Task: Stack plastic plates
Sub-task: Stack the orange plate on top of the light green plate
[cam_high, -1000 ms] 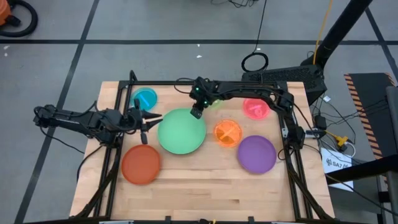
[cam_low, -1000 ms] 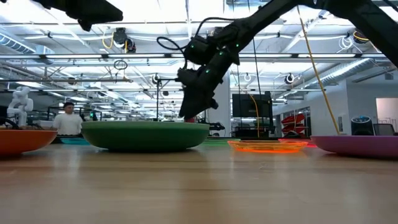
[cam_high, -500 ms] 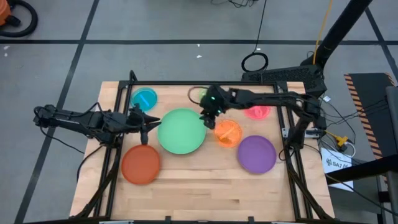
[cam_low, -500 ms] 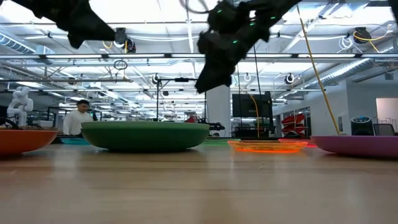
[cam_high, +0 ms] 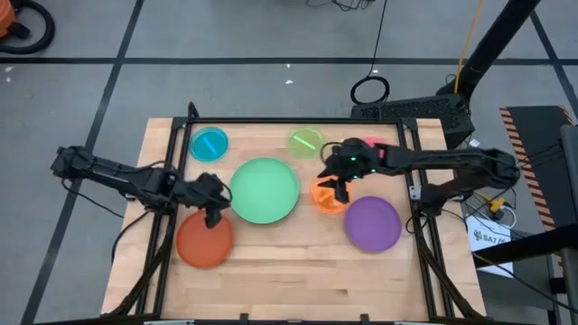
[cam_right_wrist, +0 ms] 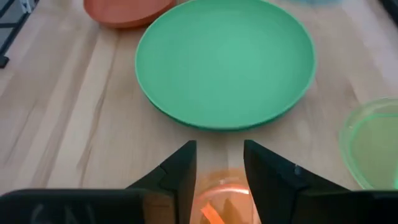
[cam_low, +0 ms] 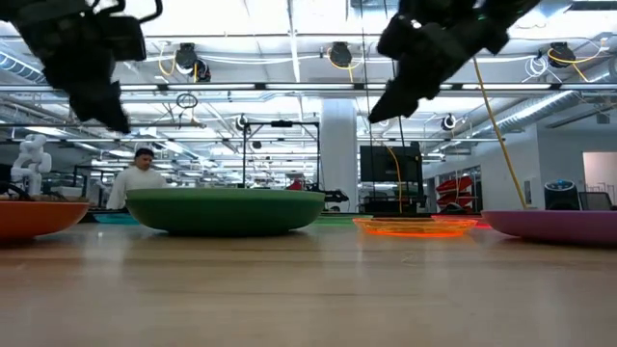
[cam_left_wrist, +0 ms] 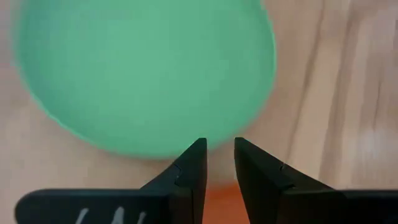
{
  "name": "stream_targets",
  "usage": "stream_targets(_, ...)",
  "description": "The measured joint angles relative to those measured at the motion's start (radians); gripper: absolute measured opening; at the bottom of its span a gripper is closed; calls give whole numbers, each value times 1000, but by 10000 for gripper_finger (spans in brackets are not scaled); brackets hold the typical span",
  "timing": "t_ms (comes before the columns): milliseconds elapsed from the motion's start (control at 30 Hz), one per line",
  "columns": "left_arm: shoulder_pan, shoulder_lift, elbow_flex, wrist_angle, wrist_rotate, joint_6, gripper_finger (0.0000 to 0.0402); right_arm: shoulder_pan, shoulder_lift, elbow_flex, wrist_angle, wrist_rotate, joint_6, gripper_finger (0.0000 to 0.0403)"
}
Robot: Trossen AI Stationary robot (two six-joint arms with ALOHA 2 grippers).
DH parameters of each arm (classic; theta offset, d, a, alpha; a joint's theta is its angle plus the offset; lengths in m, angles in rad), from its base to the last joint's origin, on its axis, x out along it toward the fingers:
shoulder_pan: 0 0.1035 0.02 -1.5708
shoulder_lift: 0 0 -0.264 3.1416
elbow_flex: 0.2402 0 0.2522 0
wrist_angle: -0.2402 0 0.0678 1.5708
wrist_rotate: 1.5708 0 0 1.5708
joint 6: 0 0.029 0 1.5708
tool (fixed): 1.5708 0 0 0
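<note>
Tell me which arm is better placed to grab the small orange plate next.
Right. The right gripper hangs over the small orange plate, fingers open. The left gripper is across the mint plate, by the brown-orange plate.

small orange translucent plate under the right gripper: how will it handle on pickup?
The small orange plate looks thin and translucent, so probably light and a bit flexible. Its shallow rim in the low view leaves little to pinch; it may slide on the smooth wooden table. The right gripper hovers over it.
</note>
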Motion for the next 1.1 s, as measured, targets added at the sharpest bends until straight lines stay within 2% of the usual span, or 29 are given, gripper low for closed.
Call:
stream_targets(200,-38,127,0,-78,184,-32,88,3,-145,-39,-69,-1,35,125)
stream_targets(433,-49,170,0,-172,283,-83,88,21,-250,-89,-91,-2,58,125)
stream_targets(667,-49,170,20,-196,337,-80,88,21,-264,-100,-89,-1,57,125)
stream_targets(867,-49,177,130,-278,314,-12,88,21,-264,-100,-37,0,16,125)
stream_targets(1100,-47,225,165,-409,201,130,88,21,-264,-100,-9,0,1,125)
